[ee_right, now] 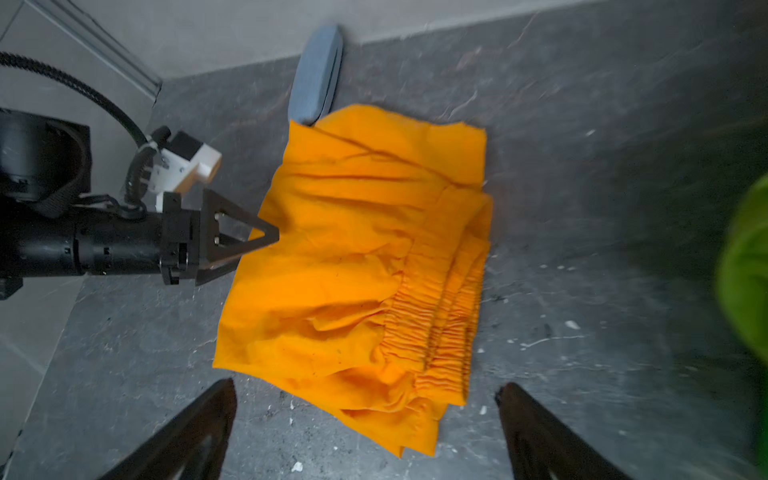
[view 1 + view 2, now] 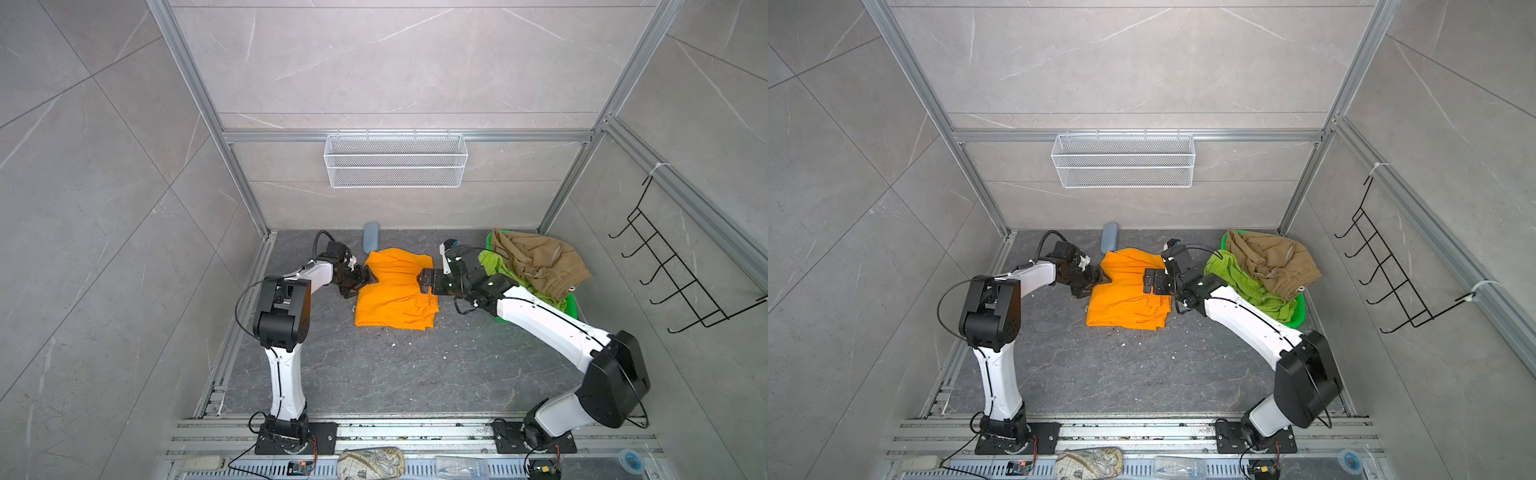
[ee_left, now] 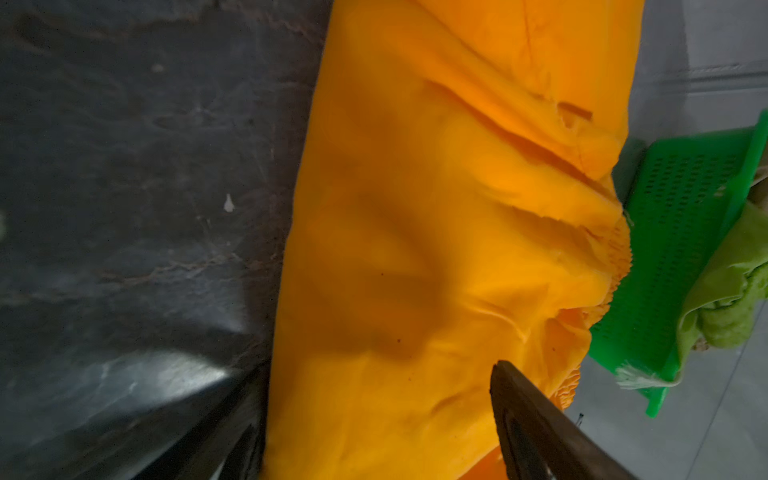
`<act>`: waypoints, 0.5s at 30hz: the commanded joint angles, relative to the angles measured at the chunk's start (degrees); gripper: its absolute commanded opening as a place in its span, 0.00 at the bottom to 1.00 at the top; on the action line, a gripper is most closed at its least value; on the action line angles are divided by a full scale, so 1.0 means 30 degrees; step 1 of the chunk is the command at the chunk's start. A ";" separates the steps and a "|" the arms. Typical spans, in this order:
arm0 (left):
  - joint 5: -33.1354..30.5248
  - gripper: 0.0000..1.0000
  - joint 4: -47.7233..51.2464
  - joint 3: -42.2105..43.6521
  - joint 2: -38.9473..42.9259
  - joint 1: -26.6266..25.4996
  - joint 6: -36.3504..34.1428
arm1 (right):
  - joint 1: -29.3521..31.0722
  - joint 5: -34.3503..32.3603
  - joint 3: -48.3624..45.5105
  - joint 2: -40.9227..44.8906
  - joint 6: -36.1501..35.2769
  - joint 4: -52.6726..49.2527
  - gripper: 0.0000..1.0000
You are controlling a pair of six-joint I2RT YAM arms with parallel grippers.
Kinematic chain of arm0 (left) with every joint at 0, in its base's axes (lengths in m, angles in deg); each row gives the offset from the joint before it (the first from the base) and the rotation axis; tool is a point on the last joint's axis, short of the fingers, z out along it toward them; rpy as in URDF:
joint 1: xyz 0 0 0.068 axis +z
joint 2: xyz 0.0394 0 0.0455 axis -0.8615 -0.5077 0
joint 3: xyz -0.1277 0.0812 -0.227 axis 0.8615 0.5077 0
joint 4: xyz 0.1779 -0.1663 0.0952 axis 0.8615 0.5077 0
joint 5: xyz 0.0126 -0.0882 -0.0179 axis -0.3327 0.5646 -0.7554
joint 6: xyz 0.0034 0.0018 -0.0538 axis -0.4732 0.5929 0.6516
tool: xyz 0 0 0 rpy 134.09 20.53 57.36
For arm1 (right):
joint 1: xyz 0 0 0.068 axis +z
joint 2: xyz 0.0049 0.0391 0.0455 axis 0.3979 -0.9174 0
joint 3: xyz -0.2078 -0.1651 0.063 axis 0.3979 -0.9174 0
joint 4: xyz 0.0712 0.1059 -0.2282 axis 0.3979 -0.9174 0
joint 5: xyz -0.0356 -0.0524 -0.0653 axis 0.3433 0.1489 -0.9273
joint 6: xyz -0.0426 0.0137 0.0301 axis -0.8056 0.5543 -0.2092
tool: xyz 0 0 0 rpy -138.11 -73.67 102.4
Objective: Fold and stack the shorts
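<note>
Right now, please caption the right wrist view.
Open right gripper above bright orange cloth shorts; left gripper at their edge.

Both arms are extended inward, with the grippers brought face to face.
The left gripper (image 2: pixel 371 279) is held low, its jaws parted. The right gripper (image 2: pixel 427 282) is carried higher and pitched downward, its jaws spread wide. Both arms are bent sharply, and the forearms are angled toward the middle of the surface.

Your orange shorts (image 2: pixel 395 289) lie folded flat, one edge between the left gripper's (image 2: pixel 372 278) jaws, waistband below the right gripper's (image 2: pixel 426 282) jaws; green shorts (image 2: pixel 490 261) and tan shorts (image 2: pixel 540 259) lie heaped behind the right jaws, tan uppermost.
</note>
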 commanded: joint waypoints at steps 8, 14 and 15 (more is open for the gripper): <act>-0.1727 0.24 0.2119 -0.0186 -0.0758 -0.0170 -0.1734 | 0.0005 -0.4823 -0.0404 0.3891 -0.1979 0.0214 0.99; -0.2830 0.00 0.4374 -0.1306 -0.0148 -0.0191 -0.3464 | -0.0009 -0.2544 -0.0064 0.3370 -0.1444 0.0161 0.99; -0.3794 0.00 0.5178 -0.1654 0.0129 -0.0145 -0.4001 | 0.0005 -0.1777 0.0038 0.3086 -0.1210 0.0117 0.99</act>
